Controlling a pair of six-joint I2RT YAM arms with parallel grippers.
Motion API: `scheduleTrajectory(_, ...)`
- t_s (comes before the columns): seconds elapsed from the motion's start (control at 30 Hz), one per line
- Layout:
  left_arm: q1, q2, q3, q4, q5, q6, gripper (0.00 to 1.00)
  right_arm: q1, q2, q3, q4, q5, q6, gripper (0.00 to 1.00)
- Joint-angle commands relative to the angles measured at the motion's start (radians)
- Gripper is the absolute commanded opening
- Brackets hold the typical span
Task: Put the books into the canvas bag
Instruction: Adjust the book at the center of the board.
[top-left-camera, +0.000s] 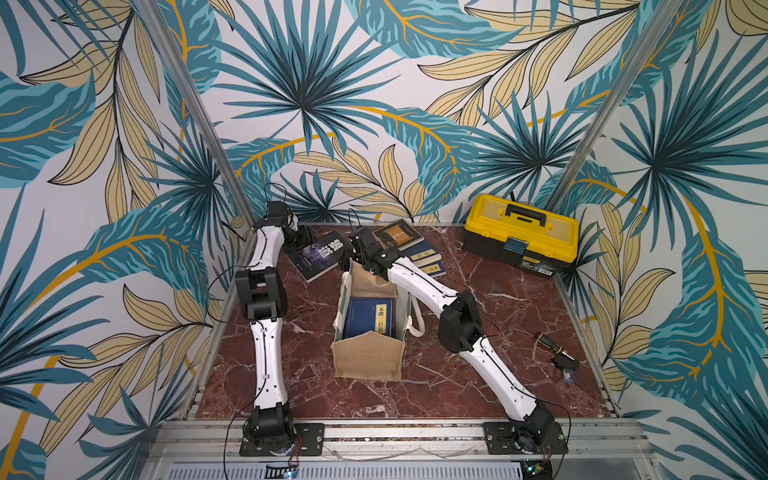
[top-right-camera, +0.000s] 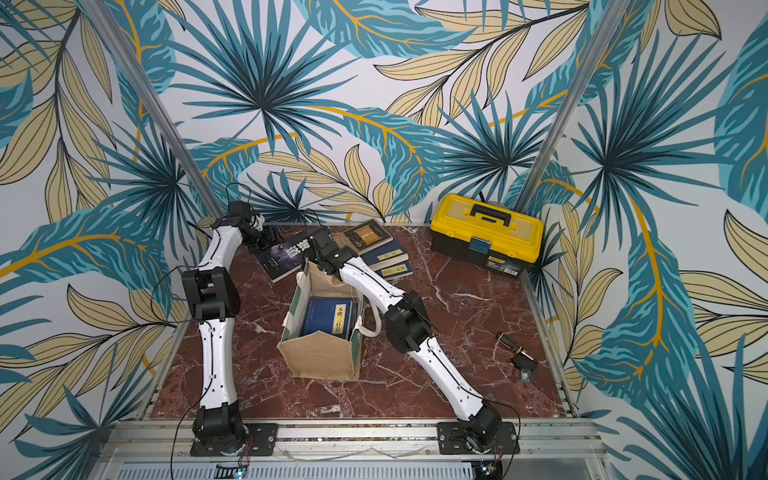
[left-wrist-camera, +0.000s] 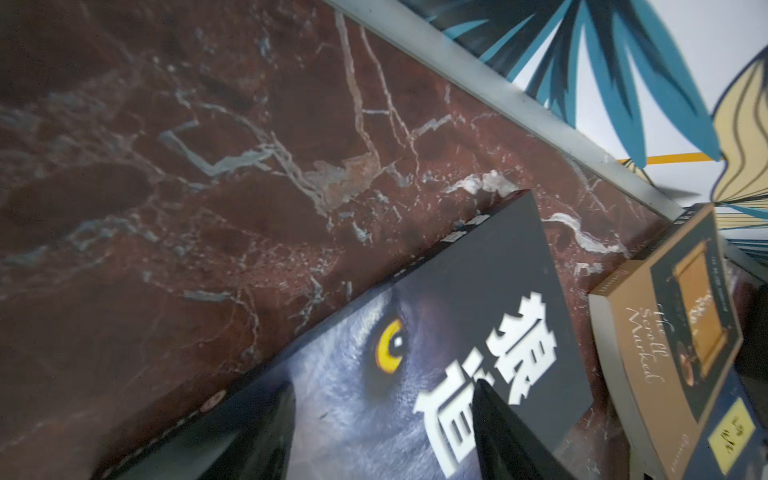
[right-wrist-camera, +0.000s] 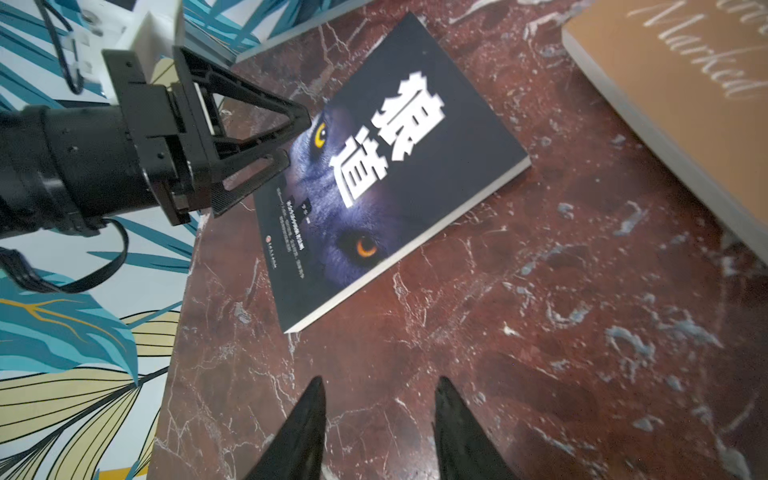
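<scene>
The canvas bag (top-left-camera: 368, 353) (top-right-camera: 322, 355) stands open mid-table with a navy book (top-left-camera: 370, 318) lying inside. Behind it to the left, a dark wolf-cover book (top-left-camera: 320, 255) (right-wrist-camera: 386, 174) lies flat on the table. My left gripper (left-wrist-camera: 382, 386) (right-wrist-camera: 296, 139) is open, its fingers spread over that book's far edge. The open right gripper (right-wrist-camera: 380, 379) hovers over bare marble just short of the book's near edge, holding nothing. Further right at the back, a tan-brown book (top-left-camera: 397, 235) (left-wrist-camera: 648, 332) rests on navy books with yellow labels (top-left-camera: 424, 253).
A yellow-and-black toolbox (top-left-camera: 519, 232) sits in the back right corner. A small black tool (top-left-camera: 557, 353) lies near the right edge. The right arm passes over the bag's back rim. Walls close in behind and left of the wolf book.
</scene>
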Motion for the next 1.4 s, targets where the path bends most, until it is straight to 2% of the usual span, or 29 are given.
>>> scheduleTrajectory(0.0, 0.023, -0.014, -0.026, -0.005, 0.002, 0.000, 0.68, -0.001, 0.029, -0.048, 0.074, -0.028, 0.056, 0.45)
scheduleTrajectory(0.17, 0.038, -0.022, -0.040, -0.007, -0.035, 0.036, 0.68, -0.002, 0.034, -0.055, 0.091, -0.035, 0.075, 0.46)
scheduleTrajectory(0.3, 0.046, 0.006, 0.044, -0.007, -0.064, 0.030, 0.68, -0.002, 0.035, -0.082, 0.114, -0.018, 0.090, 0.48)
scheduleTrajectory(0.37, 0.052, 0.033, 0.067, 0.006, -0.051, 0.013, 0.68, -0.002, 0.040, -0.083, 0.126, -0.017, 0.105, 0.48)
scheduleTrajectory(0.53, 0.055, 0.037, 0.019, 0.018, 0.022, -0.014, 0.66, -0.002, 0.052, -0.083, 0.144, -0.003, 0.124, 0.48)
scheduleTrajectory(0.8, 0.048, -0.123, -0.283, 0.011, 0.076, -0.029, 0.58, -0.002, 0.100, -0.083, 0.160, -0.003, 0.184, 0.48)
scheduleTrajectory(0.9, 0.043, -0.190, -0.422, 0.012, 0.075, -0.031, 0.57, 0.004, 0.124, -0.083, 0.160, -0.012, 0.225, 0.47)
scheduleTrajectory(1.0, 0.043, -0.228, -0.526, 0.011, 0.111, -0.030, 0.56, 0.015, 0.132, -0.085, 0.148, 0.006, 0.210, 0.47)
scheduleTrajectory(1.17, 0.038, -0.310, -0.638, 0.013, 0.119, -0.012, 0.54, 0.025, 0.136, -0.088, 0.128, 0.052, 0.169, 0.44)
scheduleTrajectory(1.37, 0.038, -0.349, -0.689, 0.013, 0.136, 0.006, 0.54, 0.027, 0.152, -0.082, 0.168, 0.096, 0.143, 0.39)
